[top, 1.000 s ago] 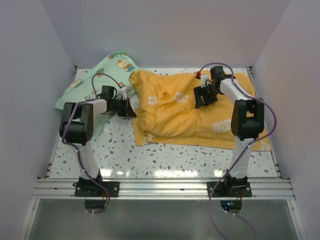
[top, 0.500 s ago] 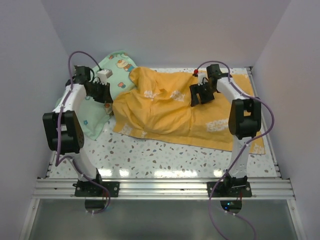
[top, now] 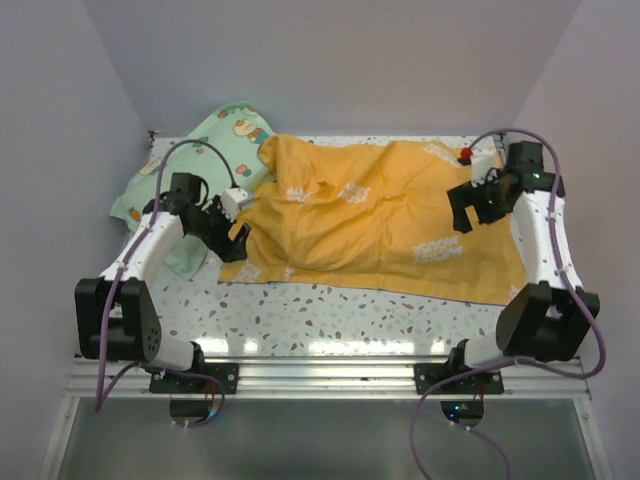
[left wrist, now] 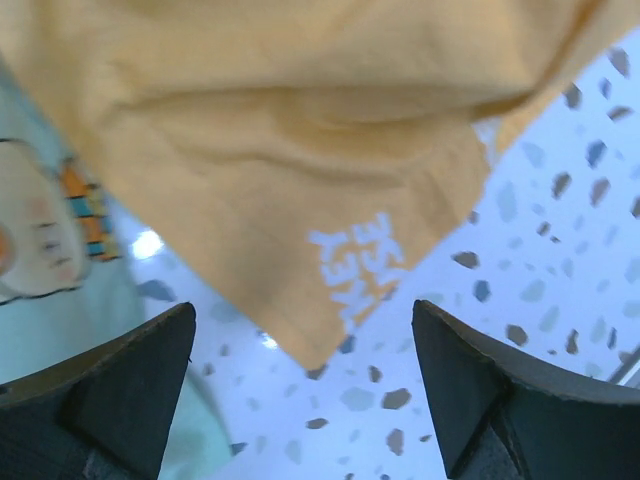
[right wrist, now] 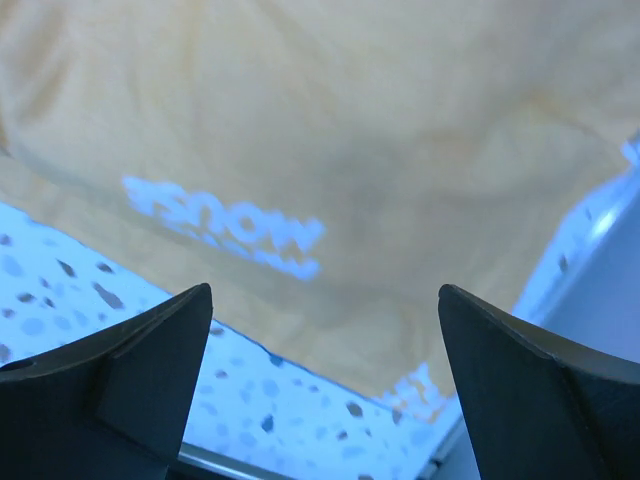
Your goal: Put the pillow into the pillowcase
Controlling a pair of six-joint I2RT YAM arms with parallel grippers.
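Note:
The orange-yellow pillowcase [top: 380, 225] with white lettering lies spread across the table, puffed up in its left half. The pillow is only partly hidden. My left gripper [top: 236, 236] hovers open at the case's near-left corner. In the left wrist view that corner of the pillowcase [left wrist: 300, 150] lies just beyond the left gripper [left wrist: 302, 310], which holds nothing. My right gripper [top: 470, 208] is open above the case's right part. The right wrist view shows the right gripper [right wrist: 324, 288] wide apart over the flat pillowcase [right wrist: 350, 120] and its near edge.
A mint-green cartoon-print pillow [top: 215, 135] lies at the back left, partly under the case, and shows at the left as the mint-green pillow [left wrist: 40, 250]. Speckled tabletop [top: 330, 310] runs along the front to an aluminium rail [top: 320, 375]. Walls close in on three sides.
My left gripper let go of the case and opened, coming back to its near-left corner. My right arm swung from the middle to the right and opened wider. The case now lies flatter.

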